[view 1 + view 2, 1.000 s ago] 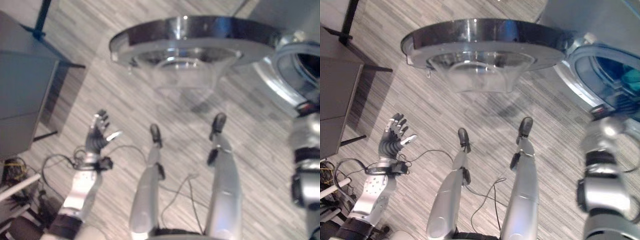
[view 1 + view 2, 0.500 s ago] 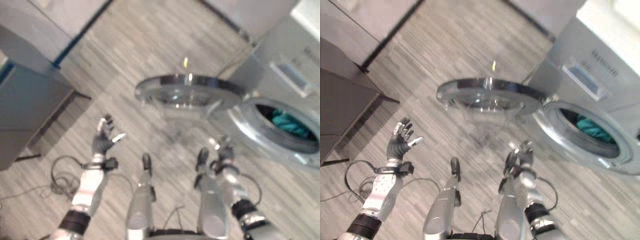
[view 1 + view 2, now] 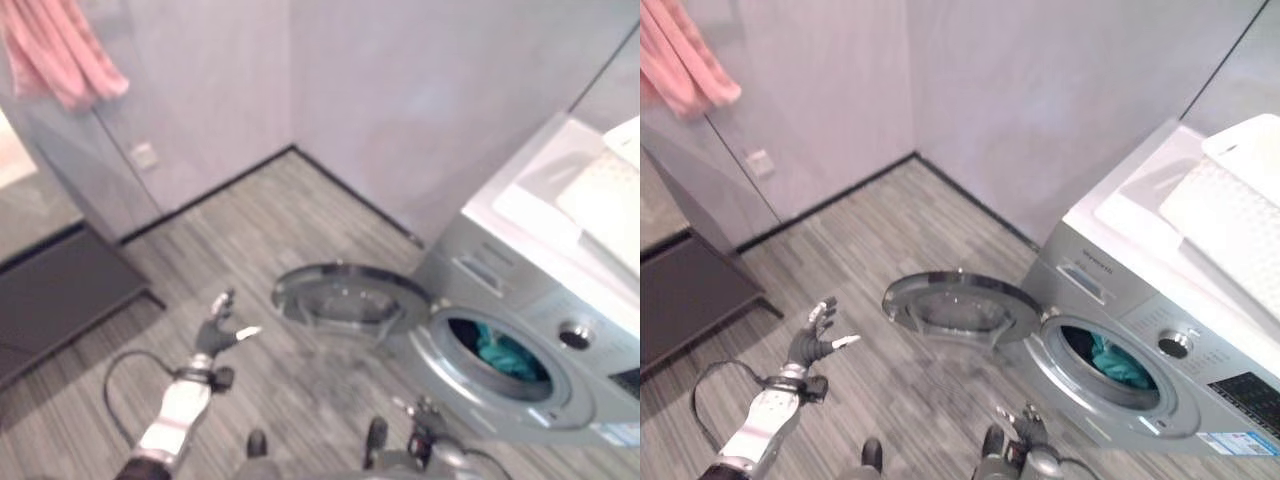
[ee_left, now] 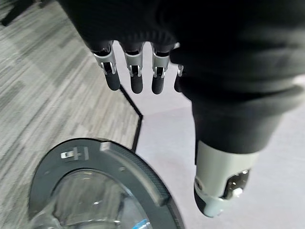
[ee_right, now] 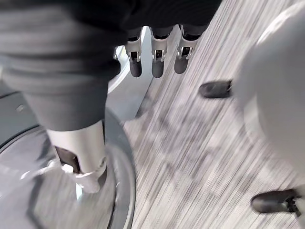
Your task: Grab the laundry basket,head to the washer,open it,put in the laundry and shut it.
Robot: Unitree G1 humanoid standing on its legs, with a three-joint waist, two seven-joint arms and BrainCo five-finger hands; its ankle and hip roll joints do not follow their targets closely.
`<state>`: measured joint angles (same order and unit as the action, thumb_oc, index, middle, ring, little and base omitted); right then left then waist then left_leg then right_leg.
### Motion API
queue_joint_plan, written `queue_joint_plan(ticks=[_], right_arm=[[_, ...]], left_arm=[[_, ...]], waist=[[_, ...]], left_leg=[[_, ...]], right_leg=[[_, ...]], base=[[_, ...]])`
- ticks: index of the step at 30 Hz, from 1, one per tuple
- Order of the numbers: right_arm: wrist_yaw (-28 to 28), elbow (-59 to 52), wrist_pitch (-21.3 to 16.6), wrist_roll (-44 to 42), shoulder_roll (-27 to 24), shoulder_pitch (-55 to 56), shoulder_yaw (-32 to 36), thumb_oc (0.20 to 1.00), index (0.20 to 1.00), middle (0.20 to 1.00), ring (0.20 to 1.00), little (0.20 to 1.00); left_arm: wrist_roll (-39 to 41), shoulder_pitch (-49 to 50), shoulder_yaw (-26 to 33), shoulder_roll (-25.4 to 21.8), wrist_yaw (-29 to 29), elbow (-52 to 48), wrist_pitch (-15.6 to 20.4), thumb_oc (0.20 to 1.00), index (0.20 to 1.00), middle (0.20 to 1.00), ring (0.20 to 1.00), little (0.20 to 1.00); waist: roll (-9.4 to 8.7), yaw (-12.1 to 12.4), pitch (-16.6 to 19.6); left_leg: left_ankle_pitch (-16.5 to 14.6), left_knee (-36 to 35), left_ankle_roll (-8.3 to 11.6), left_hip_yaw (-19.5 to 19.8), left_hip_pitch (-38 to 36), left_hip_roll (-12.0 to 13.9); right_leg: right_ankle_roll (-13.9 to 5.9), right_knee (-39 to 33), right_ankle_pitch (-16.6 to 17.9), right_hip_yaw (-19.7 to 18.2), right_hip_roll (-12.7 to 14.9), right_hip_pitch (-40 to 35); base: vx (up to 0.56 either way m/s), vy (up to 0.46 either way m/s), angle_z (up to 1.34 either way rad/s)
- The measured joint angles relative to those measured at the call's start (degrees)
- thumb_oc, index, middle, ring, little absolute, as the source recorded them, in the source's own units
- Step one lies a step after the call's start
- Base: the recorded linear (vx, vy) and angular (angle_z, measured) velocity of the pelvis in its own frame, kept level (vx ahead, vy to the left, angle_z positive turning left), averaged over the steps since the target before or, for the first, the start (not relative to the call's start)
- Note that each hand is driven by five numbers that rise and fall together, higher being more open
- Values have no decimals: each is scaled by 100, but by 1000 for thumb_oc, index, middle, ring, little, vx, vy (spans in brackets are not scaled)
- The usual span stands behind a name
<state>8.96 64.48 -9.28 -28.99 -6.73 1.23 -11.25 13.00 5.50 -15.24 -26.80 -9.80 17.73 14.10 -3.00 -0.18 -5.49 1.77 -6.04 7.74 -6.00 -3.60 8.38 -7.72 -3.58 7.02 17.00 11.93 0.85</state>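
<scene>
Inside open washer (image 3: 1140, 330): teal laundry (image 3: 1115, 362)

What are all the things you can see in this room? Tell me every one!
Washing machine: one, silver-grey, on the right against the wall.
Washer door: one, round, dark rim with clear glass, swung wide open over the floor.
Laundry: teal cloth, inside the drum.
White tray-like thing: one, lying on top of the washing machine.
Pink cloth: one, hanging at the upper left.
Dark low furniture: one, at the left by the wall.
Wall socket: one, white, low on the left wall.
Floor: grey striped planks.
Left robot hand: one, silver with dark tips, fingers spread, raised left of the door.
Right robot hand: one, fingers straight, low near the washer.
</scene>
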Motion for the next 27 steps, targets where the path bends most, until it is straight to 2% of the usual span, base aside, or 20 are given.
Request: queue_joint_plan(ticks=[4,9,15,18,22,23,25,27], right_arm=[[2,232,193,319,-4,128,215,1000,1000,1000,1000,1000],[-33,257,326,662,19,178,199,1000,1000,1000,1000,1000],[-112,510,459,895,38,98,213,1000,1000,1000,1000,1000],[-119,497,472,943,34,90,213,1000,1000,1000,1000,1000],[-150,532,502,1108,9,-19,209,1000,1000,1000,1000,1000],[-156,580,524,1106,7,-102,206,1000,1000,1000,1000,1000],[-175,612,516,1108,-33,-185,201,1000,1000,1000,1000,1000],[-172,679,567,1239,-113,-264,208,1000,1000,1000,1000,1000]], left_arm=[[-62,240,223,3,146,-603,-188,1000,1000,1000,1000,1000],[-134,175,536,5,163,-989,-238,1000,1000,1000,1000,1000],[-1077,-287,341,97,105,-838,-584,1000,1000,1000,1000,1000],[-1275,-540,205,120,105,-636,-616,1000,1000,1000,1000,1000],[-1415,-937,52,191,100,-210,-730,1000,1000,1000,1000,1000],[-1458,-1082,-18,186,88,-83,-745,1000,1000,1000,1000,1000],[-1560,-1258,-114,284,-2,44,-754,1000,1000,1000,1000,1000],[-1641,-1551,-446,316,-3,262,-776,1000,1000,1000,1000,1000]], waist=[[-1,3,296],[12,-11,440],[-58,-29,555],[-49,-60,555],[-78,-99,475],[-120,-75,412],[-197,-203,246],[-237,-265,56]], left_leg=[[-32,-1,5,-10,-94,10],[-71,-2,14,-108,-272,5],[-70,0,1,-196,-348,-15],[-69,29,2,-261,-389,-22],[-68,88,12,-460,-430,-109],[-209,346,10,-470,-306,-120],[-568,1003,-80,-415,-15,-224],[-940,1604,-457,-378,215,-421]], right_leg=[[-37,-125,21,0,-33,-133],[-65,-162,10,-90,-26,-286],[-69,-162,18,-202,-18,-279],[-92,-154,50,-260,-29,-223],[-73,-95,129,-525,-25,-101],[-82,-49,129,-594,32,-92],[-90,-1,114,-735,126,39],[-131,41,299,-888,315,38]], base=[[26,84,-3],[14,58,-8],[-21,71,-9],[-40,66,-10],[-84,85,-27],[-97,213,-28],[-156,294,-25],[-128,306,-31]])
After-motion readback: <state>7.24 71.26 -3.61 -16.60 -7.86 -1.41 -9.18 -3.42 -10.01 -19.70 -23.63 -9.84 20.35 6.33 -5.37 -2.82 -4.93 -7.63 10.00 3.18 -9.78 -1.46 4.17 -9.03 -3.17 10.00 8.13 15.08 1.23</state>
